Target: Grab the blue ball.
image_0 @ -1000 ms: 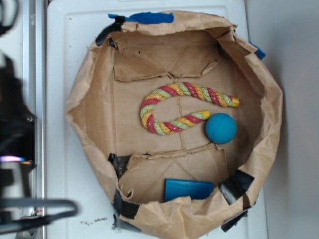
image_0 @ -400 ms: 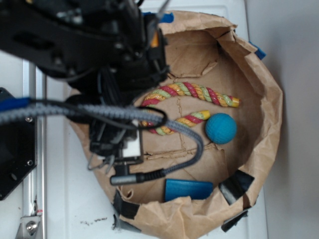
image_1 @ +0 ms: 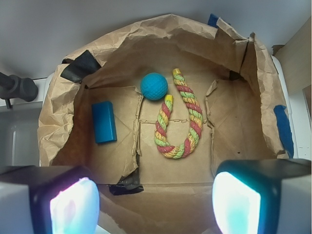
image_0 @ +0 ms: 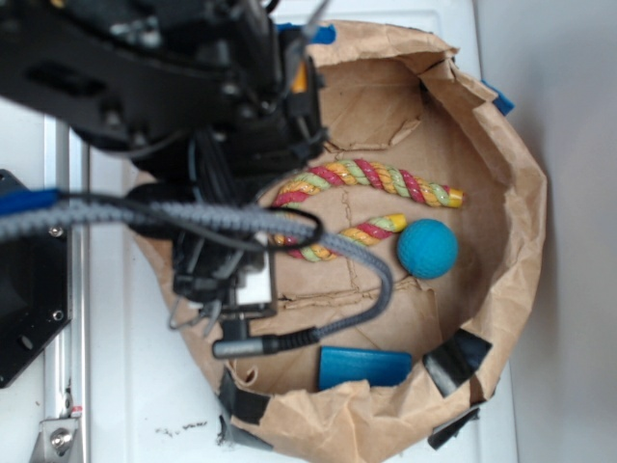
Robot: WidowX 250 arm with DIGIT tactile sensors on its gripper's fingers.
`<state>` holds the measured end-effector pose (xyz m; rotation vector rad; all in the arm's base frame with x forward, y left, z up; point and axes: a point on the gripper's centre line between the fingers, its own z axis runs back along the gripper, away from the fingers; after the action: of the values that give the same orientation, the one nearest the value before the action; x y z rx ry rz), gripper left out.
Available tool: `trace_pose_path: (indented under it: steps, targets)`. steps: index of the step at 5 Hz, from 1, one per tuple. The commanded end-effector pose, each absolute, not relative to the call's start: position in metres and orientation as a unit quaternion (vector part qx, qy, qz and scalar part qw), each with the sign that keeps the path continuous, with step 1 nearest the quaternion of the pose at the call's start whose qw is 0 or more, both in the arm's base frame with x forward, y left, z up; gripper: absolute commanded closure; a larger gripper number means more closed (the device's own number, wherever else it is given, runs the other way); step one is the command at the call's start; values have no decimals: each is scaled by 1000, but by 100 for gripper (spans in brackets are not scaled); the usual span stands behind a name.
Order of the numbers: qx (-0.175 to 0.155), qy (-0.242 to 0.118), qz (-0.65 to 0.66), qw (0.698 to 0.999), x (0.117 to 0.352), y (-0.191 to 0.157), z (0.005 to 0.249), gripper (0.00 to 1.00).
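Observation:
The blue ball (image_0: 427, 248) (image_1: 154, 86) is a small teal sphere lying on the brown paper floor of the bin, touching the tip of the striped rope toy (image_0: 362, 207) (image_1: 176, 117). My gripper (image_1: 153, 204) is open, its two glowing pads wide apart with only paper between them. In the wrist view it hangs over the bin's near edge, well short of the ball. In the exterior view the black arm (image_0: 193, 106) covers the bin's left side and hides the fingers.
The paper bin (image_0: 525, 193) has high crumpled walls patched with black tape (image_0: 453, 357). A flat dark-blue block (image_0: 364, 367) (image_1: 104, 122) lies against one wall. A grey cable (image_0: 376, 280) loops over the bin floor. White surface surrounds the bin.
A second ago the arm was outside the bin at the left edge. It has swung in over the bin's left half and has held still for the last half second. Ball, rope and block unmoved.

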<state>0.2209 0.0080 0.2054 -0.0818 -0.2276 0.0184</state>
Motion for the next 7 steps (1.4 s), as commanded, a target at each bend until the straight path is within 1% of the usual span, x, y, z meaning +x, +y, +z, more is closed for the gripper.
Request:
trace_pose_path:
  steps: [1,2,3,4,5,6,7]
  targets:
    - [44,-132,24,990,261,2,137,0]
    - [31,-137,26,990,282,13,122,0]
    - [29,-135,41,990,305,22,121,0]
    - [-2,-140,56,989,311,40,125,0]
    - [-18,-146,58,987,308,48,131,0]
    - [-22,-150,47,987,296,42,130,0]
    - [-49,-181,30,982,279,32,135,0]
